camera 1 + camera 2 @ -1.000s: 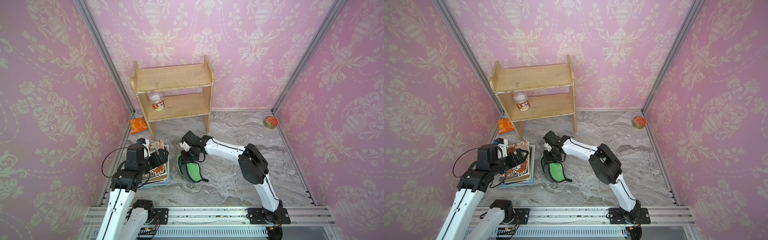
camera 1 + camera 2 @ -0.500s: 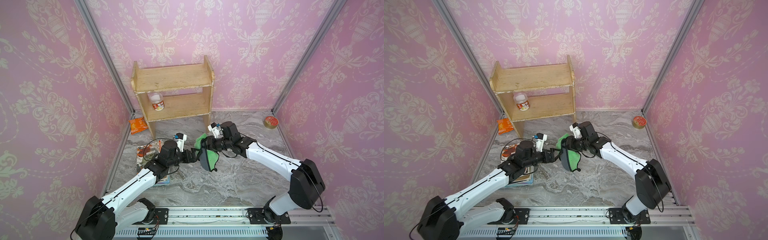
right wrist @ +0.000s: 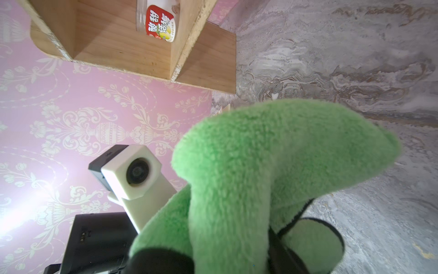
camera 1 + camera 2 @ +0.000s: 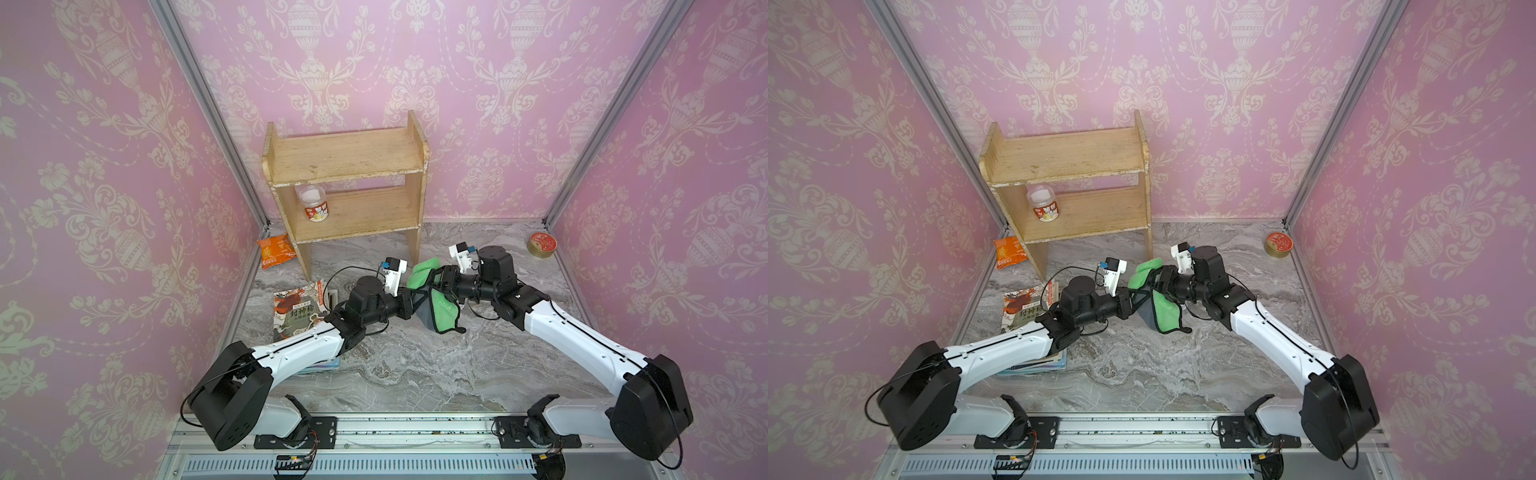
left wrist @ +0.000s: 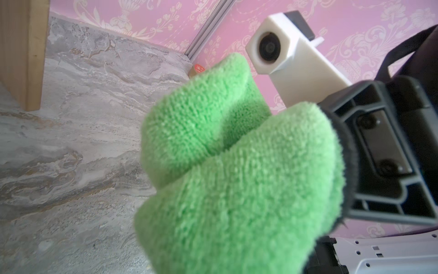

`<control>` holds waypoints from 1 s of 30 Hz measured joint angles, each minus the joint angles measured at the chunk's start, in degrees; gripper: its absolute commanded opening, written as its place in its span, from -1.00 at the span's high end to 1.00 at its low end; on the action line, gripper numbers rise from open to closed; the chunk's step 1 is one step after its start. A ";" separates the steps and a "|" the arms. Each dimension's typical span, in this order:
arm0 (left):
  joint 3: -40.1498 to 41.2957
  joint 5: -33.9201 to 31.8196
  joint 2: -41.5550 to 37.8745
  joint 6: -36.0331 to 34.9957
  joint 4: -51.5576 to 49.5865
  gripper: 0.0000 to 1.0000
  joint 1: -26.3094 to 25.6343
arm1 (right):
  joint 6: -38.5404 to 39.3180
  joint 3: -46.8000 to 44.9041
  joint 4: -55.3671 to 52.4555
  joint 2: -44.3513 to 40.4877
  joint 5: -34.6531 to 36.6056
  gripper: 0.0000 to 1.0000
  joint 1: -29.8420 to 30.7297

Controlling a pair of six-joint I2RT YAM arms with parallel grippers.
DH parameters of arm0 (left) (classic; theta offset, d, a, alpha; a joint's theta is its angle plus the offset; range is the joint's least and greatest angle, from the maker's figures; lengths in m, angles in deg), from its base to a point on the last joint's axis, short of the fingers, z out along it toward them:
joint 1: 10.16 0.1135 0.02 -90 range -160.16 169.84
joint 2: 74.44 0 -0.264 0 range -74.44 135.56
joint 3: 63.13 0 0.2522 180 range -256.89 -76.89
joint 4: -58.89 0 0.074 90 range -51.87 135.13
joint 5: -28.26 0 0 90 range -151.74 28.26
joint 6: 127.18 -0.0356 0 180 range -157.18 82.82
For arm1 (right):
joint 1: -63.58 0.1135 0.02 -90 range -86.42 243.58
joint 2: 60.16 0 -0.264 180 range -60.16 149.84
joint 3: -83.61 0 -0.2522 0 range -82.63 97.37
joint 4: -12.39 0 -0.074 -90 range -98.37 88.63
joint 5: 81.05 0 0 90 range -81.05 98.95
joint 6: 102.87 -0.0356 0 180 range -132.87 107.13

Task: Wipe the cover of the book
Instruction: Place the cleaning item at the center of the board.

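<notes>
Left jaws have just snapped together on the green cloth (image 4: 444, 311), which a moment ago hung from the right jaws alone; whether those have let go I cannot tell, as the cloth hides them. It hangs between the arms over the worktop (image 4: 415, 374). With the book (image 4: 296, 312) lying well apart, partly under the left arm, wiping waits on this handover.

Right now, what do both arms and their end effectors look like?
The left arm and right arm match: white shell links, bulky black joint housings. The left end effector and right end effector are black, angular plastic. Each wrist carries a white boxy camera with a blue connector. Thin black cables loop by the left wrist and shoulders.
</notes>
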 measured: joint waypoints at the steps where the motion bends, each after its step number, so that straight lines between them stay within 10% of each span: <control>1: -0.42 -0.11 0.15 -0.02 0.13 1.00 0.04 | 0.02 -0.04 -0.70 -1.33 -0.15 0.09 -0.76; 16: -14.14 -9.42 12.50 -3.41 -18.64 1.00 6.91 | 15.72 3.50 -33.05 -11.69 13.90 0.01 -16.65; 17: -15.08 -9.84 14.27 -3.30 -19.65 0.82 8.15 | 16.55 3.50 -34.49 -11.72 15.30 0.01 -16.83; 19: -18.05 -10.14 18.58 -3.23 -23.50 -0.76 10.78 | 18.08 3.48 -36.87 -11.72 17.99 0.01 -16.92; 20: -19.67 -10.01 20.26 -3.21 -25.44 -0.98 11.67 | 18.67 3.48 -37.53 -11.72 18.80 0.01 -16.92; 30: -25.05 -11.37 15.02 -6.36 -42.49 -0.99 10.78 | 24.92 2.86 -41.68 -11.67 30.62 -0.04 -17.57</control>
